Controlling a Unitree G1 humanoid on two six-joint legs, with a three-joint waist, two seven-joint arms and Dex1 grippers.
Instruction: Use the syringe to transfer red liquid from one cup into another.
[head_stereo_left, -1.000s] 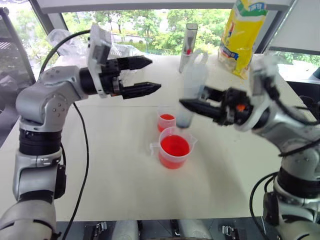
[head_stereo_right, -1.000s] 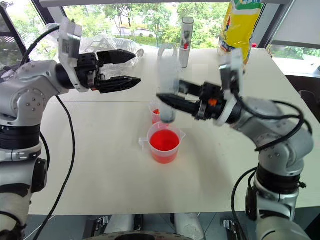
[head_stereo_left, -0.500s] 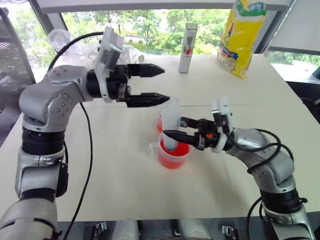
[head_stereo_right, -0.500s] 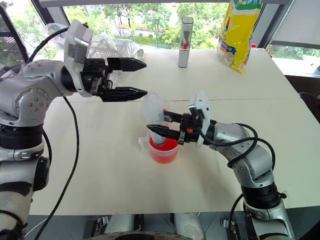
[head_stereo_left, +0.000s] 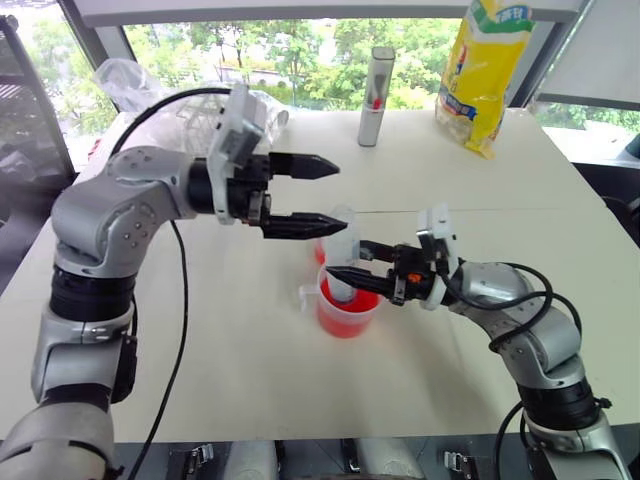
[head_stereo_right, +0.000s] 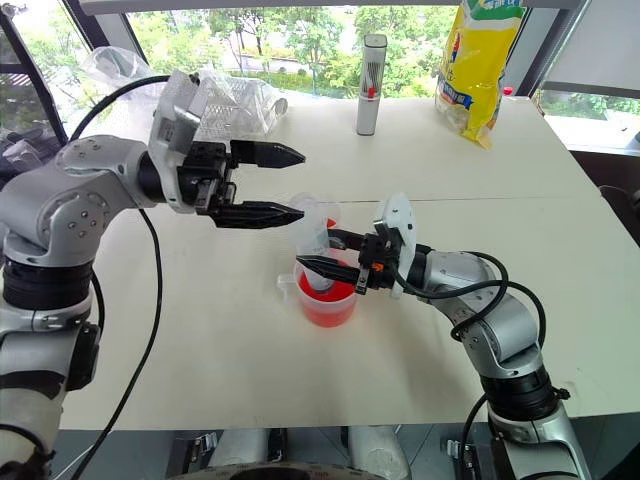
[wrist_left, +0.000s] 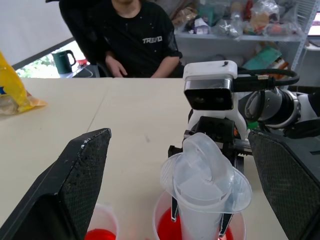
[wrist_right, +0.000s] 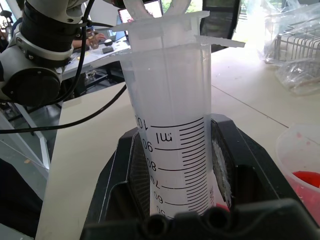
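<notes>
The right gripper has its two black fingers clamped on the barrel of the large clear plastic syringe, and that syringe stands upright, long axis running straight up and down, its lower end down inside the larger clear plastic measuring cup with the bright red liquid. The right wrist view gives it plainly: the graduated barrel pinched between the two pads, flange and plunger head up top.

Now the left gripper, fingers spread wide and holding nothing, hovers level just above and to the robot's left of the syringe's top. The left wrist view looks right past its open fingers at the plunger head, sitting between them but further out, not touched.

That's the relation to watch: the plunger lies ahead of and slightly below the open hand, and it's the left arm that's free and nearest. To draw liquid, I'd judge it needs to close on the plunger head and pull along that vertical axis.

The smaller clear plastic cup waits just behind the big one, a little red already in it.
</notes>
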